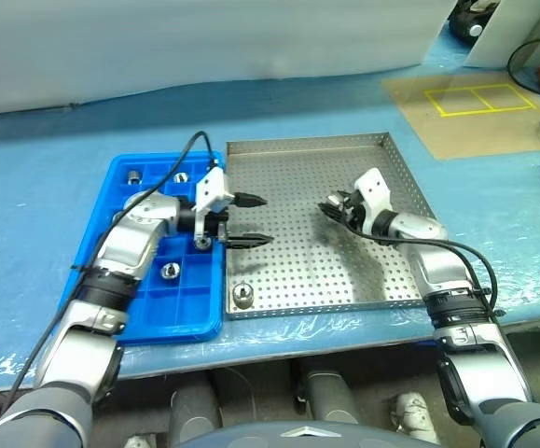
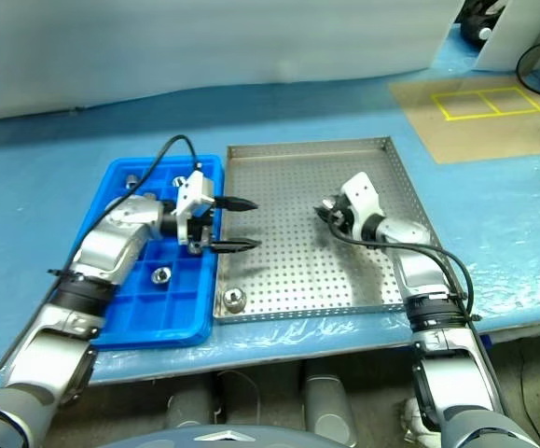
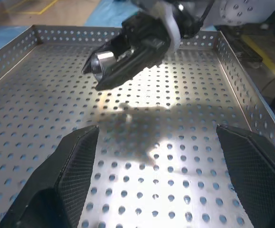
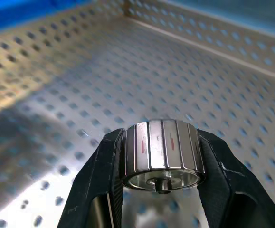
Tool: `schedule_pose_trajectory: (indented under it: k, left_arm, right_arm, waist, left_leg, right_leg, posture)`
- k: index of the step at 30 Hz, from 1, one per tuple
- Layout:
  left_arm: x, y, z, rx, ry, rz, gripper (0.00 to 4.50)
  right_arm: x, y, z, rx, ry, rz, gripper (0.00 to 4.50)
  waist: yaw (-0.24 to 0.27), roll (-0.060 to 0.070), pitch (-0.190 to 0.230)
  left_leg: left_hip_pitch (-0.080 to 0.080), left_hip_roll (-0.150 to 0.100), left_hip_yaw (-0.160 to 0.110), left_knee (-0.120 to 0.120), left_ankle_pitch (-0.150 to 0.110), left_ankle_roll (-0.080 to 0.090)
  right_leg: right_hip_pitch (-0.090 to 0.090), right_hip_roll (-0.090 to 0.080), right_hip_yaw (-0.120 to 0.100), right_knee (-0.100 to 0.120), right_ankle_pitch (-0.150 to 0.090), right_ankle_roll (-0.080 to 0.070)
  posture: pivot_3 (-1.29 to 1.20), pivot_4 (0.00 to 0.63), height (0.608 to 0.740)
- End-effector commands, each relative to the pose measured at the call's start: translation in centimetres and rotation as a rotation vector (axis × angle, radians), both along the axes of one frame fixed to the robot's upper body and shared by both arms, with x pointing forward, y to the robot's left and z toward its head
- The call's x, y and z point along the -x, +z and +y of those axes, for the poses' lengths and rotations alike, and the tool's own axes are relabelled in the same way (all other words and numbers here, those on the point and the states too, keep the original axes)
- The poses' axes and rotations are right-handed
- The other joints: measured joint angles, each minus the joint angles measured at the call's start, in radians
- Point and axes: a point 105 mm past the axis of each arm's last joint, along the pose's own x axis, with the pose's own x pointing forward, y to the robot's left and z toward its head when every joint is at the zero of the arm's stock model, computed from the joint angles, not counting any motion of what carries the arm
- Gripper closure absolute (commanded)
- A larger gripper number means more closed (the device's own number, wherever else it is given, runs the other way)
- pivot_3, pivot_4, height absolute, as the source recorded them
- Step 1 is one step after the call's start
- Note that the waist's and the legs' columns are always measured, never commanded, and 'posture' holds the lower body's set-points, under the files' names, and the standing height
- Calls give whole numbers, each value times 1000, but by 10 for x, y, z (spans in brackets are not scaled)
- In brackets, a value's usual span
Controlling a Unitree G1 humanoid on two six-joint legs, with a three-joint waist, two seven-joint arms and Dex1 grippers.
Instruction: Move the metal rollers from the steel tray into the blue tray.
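The steel tray (image 1: 344,280) lies in the middle of the table, and the blue tray (image 1: 172,313) lies against its left side. My right gripper (image 1: 337,207) hangs over the steel tray's right half, shut on one of the metal rollers (image 4: 163,152), a ribbed silver cylinder clamped between both fingers. That held roller (image 3: 101,61) also shows in the left wrist view. My left gripper (image 1: 262,219) is open and holds nothing. It points right across the seam between the two trays. Another roller (image 1: 242,295) stands near the steel tray's front left corner. Several rollers (image 1: 169,271) sit in the blue tray's compartments.
A blue sheet (image 1: 46,187) covers the table. At the back right lies a brown board with a yellow taped rectangle (image 1: 479,98), and black cables (image 1: 531,51) lie beyond it. The table's front edge runs just below both trays.
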Motion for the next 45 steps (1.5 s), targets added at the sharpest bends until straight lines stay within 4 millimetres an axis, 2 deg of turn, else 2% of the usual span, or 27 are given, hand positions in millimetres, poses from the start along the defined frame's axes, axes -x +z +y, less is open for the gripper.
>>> schedule_pose_trajectory:
  k: [1,5,7,11,19,22,29,38,40,42,45]
  left_arm:
    - [2,22,25,16,92,-63,255]
    - [10,27,50,4,203,-84,255]
    - [14,27,57,-6,233,-86,255]
    - [30,28,89,-43,366,-87,255]
    - [68,19,109,-92,464,-39,255]
    - [87,18,111,-95,484,-21,255]
    - [115,11,107,-94,510,24,255]
    - [122,6,95,-75,502,51,255]
    - [120,6,93,-71,496,50,255]
    - [117,6,91,-69,488,48,255]
    - [112,7,90,-68,467,46,255]
  right_arm:
    - [19,25,41,-6,245,-22,2833]
    - [37,27,75,38,476,18,2833]
    - [41,26,82,54,531,27,2833]
    - [60,17,104,120,741,66,2833]
    - [87,6,139,153,994,84,2833]
    - [96,3,150,155,1072,90,2833]
    - [107,-7,161,162,1168,138,2833]
    - [104,-10,164,190,1202,124,2833]
    - [105,-11,159,198,1223,133,2095]
    - [105,-12,154,205,1226,147,1542]
    - [99,-12,153,212,1173,154,551]
  waist:
    - [6,0,0]
    - [35,0,0]
    - [52,0,0]
    - [76,0,1]
    - [136,-1,1]
    - [143,-1,1]
    - [182,-1,1]
    - [214,-1,1]
    - [217,-1,1]
    - [219,-1,1]
    - [217,-1,1]
  left_leg:
    - [0,0,0,0,0,0]
    - [0,0,0,-1,0,-1]
    - [0,0,0,-1,0,-1]
    - [-1,1,0,-2,1,-1]
    - [-1,1,-1,-4,2,-3]
    - [-1,1,-2,-5,1,-3]
    - [-2,1,-3,-8,2,-4]
    - [-2,1,-4,-10,2,-4]
    - [-2,1,-4,-10,2,-4]
    - [-2,1,-4,-10,2,-4]
    - [-2,1,-4,-10,2,-4]
  right_leg:
    - [0,0,0,0,0,0]
    - [0,-1,-1,0,0,0]
    - [0,-1,-1,0,0,0]
    - [-1,-1,-2,0,0,0]
    - [-2,-1,-4,0,-1,0]
    - [-2,-1,-4,0,-1,0]
    - [-3,-1,-5,-1,-1,0]
    - [-3,-1,-5,-1,-3,3]
    - [-3,-1,-5,-1,-3,3]
    - [-3,-1,-4,-1,-2,2]
    - [-3,-1,-4,-1,-2,1]
  posture:
    - [-185,150,740]
    - [-56,150,740]
    - [-35,150,740]
    - [93,150,740]
    - [249,150,740]
    - [306,150,740]
    - [393,150,740]
    - [409,150,740]
    - [397,150,740]
    - [381,150,740]
    - [347,150,740]
